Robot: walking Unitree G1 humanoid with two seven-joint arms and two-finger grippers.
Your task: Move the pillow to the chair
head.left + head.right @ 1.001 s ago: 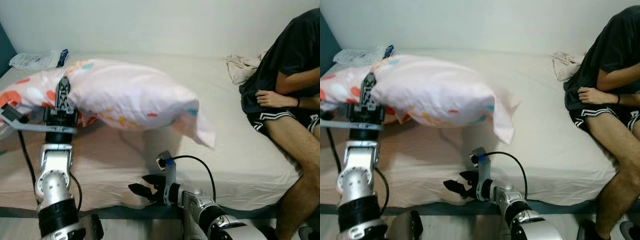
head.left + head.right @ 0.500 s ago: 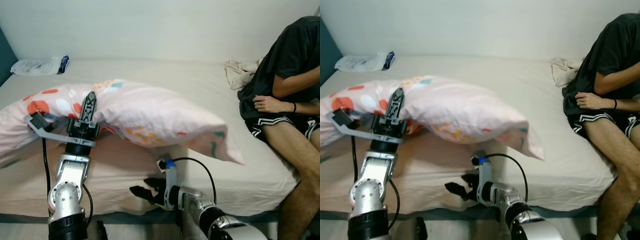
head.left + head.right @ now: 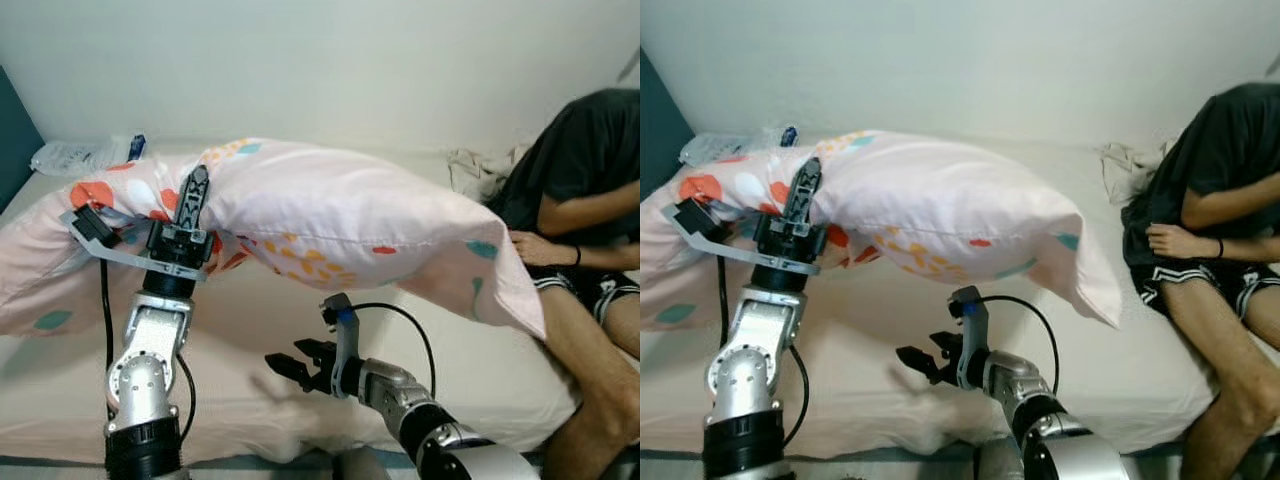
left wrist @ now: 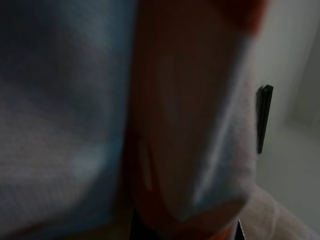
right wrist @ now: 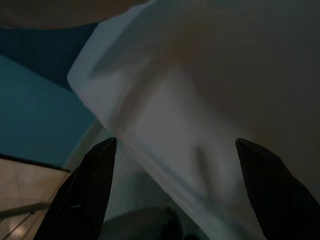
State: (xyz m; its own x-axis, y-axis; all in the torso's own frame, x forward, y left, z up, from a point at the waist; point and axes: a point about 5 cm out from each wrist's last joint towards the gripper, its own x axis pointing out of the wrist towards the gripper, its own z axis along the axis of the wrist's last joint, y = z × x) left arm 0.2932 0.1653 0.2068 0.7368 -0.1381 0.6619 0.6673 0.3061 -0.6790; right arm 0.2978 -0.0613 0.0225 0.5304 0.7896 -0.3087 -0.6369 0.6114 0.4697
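My left claw (image 3: 192, 196) is clamped into the pillow (image 3: 330, 220), which hangs across the middle of the bed (image 3: 60, 370) and blocks any reach toward the far wall. Beneath it the sheet lies open, and my right claw (image 3: 283, 365) hovers there with fingers spread, free to pass. On the right a seated person (image 3: 580, 200) closes that side; crumpled cloth (image 3: 470, 170) lies just beside them. A plastic packet (image 3: 75, 155) sits far left.
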